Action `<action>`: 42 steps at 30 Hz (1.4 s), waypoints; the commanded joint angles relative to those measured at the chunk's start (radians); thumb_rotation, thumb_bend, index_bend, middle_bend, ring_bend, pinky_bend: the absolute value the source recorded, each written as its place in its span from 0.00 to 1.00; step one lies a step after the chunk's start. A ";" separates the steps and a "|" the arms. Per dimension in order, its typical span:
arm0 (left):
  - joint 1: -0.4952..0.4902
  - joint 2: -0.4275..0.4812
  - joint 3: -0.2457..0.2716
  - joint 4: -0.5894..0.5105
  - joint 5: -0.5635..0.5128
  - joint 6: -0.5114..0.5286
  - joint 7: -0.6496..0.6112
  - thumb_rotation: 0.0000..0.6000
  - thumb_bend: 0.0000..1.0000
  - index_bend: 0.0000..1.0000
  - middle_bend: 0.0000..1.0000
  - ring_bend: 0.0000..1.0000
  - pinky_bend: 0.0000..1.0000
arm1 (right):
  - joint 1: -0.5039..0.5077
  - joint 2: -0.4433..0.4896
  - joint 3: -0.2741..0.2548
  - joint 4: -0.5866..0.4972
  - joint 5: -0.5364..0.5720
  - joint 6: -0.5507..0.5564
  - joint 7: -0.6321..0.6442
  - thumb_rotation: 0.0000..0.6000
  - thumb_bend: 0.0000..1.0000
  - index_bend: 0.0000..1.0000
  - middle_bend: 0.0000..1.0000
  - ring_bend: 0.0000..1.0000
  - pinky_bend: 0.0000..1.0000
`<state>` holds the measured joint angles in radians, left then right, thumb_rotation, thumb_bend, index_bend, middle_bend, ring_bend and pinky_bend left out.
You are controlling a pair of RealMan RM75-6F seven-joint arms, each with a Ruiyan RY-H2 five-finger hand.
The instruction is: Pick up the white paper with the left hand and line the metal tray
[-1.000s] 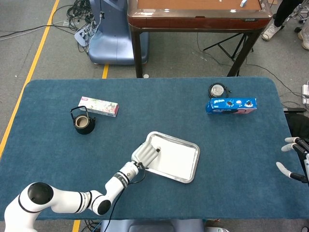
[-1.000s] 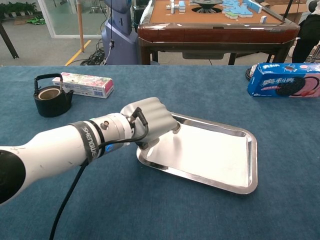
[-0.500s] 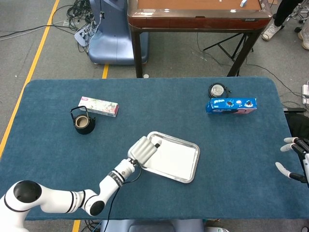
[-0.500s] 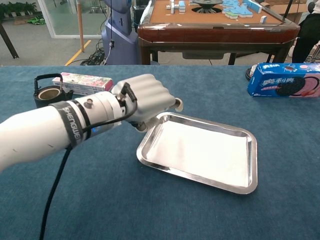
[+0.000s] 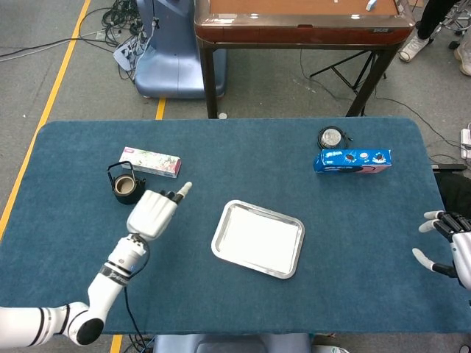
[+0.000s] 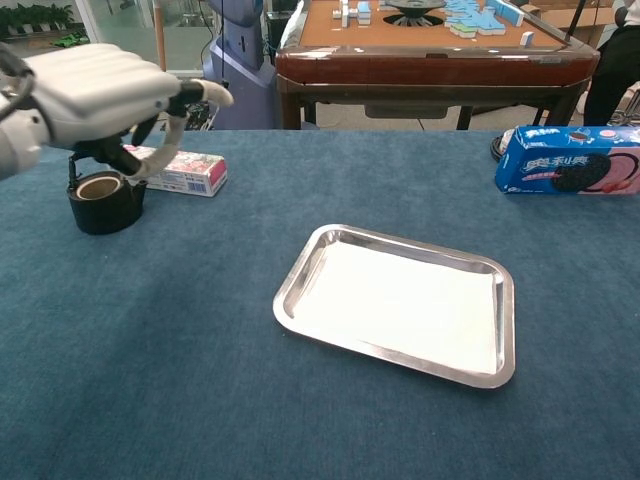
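Now the left hand (image 5: 154, 211) is seen well clear of the shiny rectangular metal tray (image 5: 218, 240), whereas half a second ago it hovered at the tray's left edge and a second ago it was pressed onto that edge. The hand has been lifted and drawn back to the left, and nothing is carried in it. The white paper (image 6: 405, 305) is left lying flat inside the tray, covering most of its floor, with only a narrow strip of bare metal shown around it. From this it is judged that the lining is done, or very nearly so, and that the release has been made cleanly; whether the sheet sits perfectly square against the rim cannot be told.

In the chest view the left hand (image 6: 100, 95) is held high at the far left, above the small black cast-iron kettle (image 6: 100, 195) and in front of the flowered pink-and-white box (image 6: 180, 170). Its fingers are loosely curled downward with one extended toward the right, and no object is gripped.

At the right edge of the desk (image 5: 353, 243), the right hand (image 5: 445, 246) is only partly shown, with fingers spread apart and nothing held.
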<state>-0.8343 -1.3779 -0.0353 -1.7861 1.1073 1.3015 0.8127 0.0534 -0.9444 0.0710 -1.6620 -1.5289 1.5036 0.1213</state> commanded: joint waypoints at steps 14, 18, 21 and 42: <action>0.371 0.203 0.185 -0.028 0.330 0.280 -0.340 1.00 0.42 0.29 0.07 0.00 0.16 | 0.034 -0.065 -0.009 0.007 0.027 -0.067 -0.121 1.00 0.20 0.45 0.32 0.24 0.30; 0.446 0.216 0.216 0.027 0.372 0.322 -0.403 1.00 0.40 0.31 0.08 0.01 0.16 | 0.035 -0.085 -0.002 0.008 0.044 -0.065 -0.147 1.00 0.20 0.46 0.33 0.24 0.31; 0.500 0.220 0.227 0.053 0.378 0.344 -0.448 1.00 0.40 0.32 0.10 0.02 0.16 | 0.034 -0.098 0.002 0.008 0.057 -0.061 -0.176 1.00 0.20 0.46 0.33 0.24 0.31; 0.637 0.214 0.131 0.166 0.307 0.287 -0.587 1.00 0.40 0.32 0.10 0.02 0.16 | 0.061 -0.140 -0.003 0.009 0.137 -0.145 -0.291 1.00 0.20 0.46 0.33 0.24 0.31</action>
